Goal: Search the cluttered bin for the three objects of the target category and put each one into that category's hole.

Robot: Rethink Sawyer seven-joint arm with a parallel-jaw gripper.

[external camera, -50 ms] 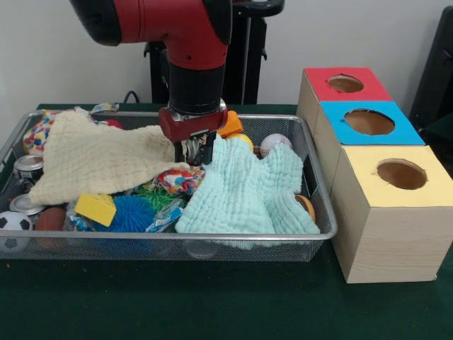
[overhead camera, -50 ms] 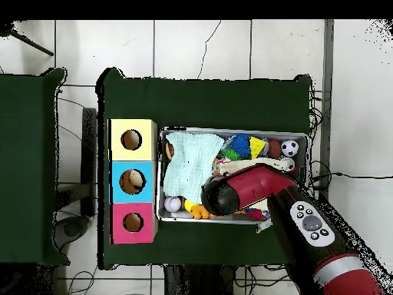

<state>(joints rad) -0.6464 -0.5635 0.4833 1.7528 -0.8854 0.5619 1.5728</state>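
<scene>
Lying leftmost in the wire bin (external camera, -50 ms: pixel 322 212), a cream cloth (external camera, -50 ms: pixel 92 159) drapes over cans and toys, with a soccer ball (external camera, -50 ms: pixel 13 223) at the corner. The gripper (external camera, -50 ms: pixel 199 154) sits low at mid-bin between both cloths; it is open, not clenched. Rightward, a mint cloth (external camera, -50 ms: pixel 244 191) looks soft and limp, best pinched at a fold. A baseball (external camera, -50 ms: pixel 274 145), light and hard, wants a grasp across its middle. Three boxes (external camera, -50 ms: pixel 396 212) stand right.
</scene>
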